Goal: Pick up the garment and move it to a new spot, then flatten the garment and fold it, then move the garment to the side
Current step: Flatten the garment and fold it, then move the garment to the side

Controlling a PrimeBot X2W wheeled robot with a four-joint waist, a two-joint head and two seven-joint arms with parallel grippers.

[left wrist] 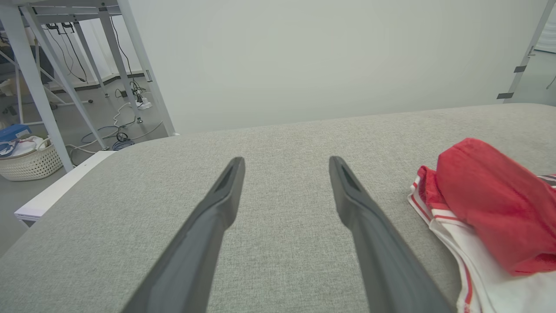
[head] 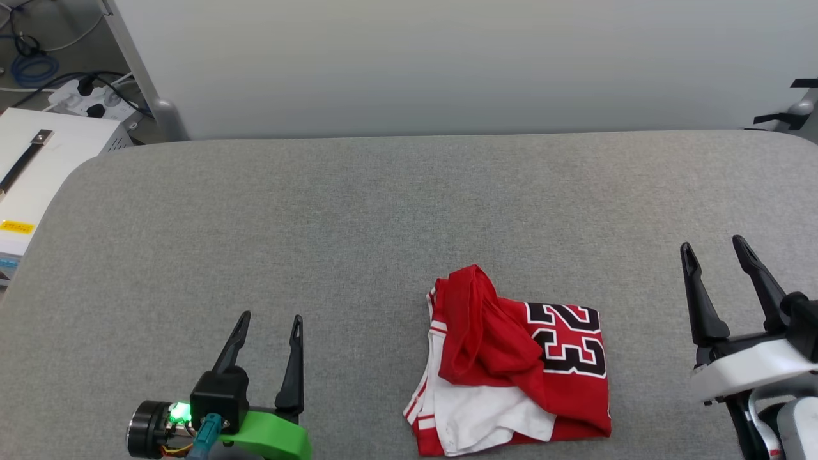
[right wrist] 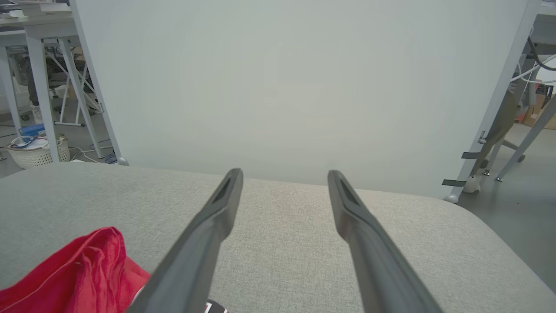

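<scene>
Jaws: both pairs released, empty | surface: grey cloth tabletop [head: 383, 211], garment [head: 511, 364] rumpled on it | room: pale backdrop [head: 447, 64]

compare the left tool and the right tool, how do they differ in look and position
The left tool sits on a green mount; the right tool sits on a white housing. The left tool is left of the jersey, the right tool right of it and farther up the head view. Both are open, empty and clear of the jersey.
</scene>
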